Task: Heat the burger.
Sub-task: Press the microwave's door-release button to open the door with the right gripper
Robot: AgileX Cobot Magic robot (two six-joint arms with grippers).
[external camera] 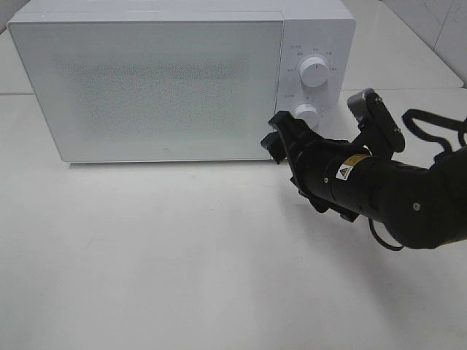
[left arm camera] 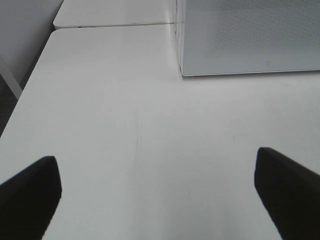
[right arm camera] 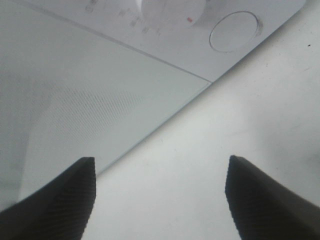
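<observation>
burger: I can't find it in any of my three views, so I can't tell where it is or how it looks.
microwave (external camera: 160, 80): white box at the back of the worktop (external camera: 182, 255), standing square.
door (external camera: 146, 87): shut flush; the dotted grey-white panel is opaque to me and I see nothing behind it.
controls: upper dial (external camera: 314, 71) and lower dial (external camera: 306, 114) on the strip right of the door; the right wrist view also shows a round button (right arm camera: 236, 31) under the lower dial.
right arm (external camera: 394, 189): black, reaching in from the right, low over the worktop.
right jaws: spread, nothing between them, at the door's lower right corner just below the lower dial; I can't tell if they touch it.
left jaws: spread wide, empty, over bare worktop, with the microwave's left front corner ahead of them; out of the high view.
</observation>
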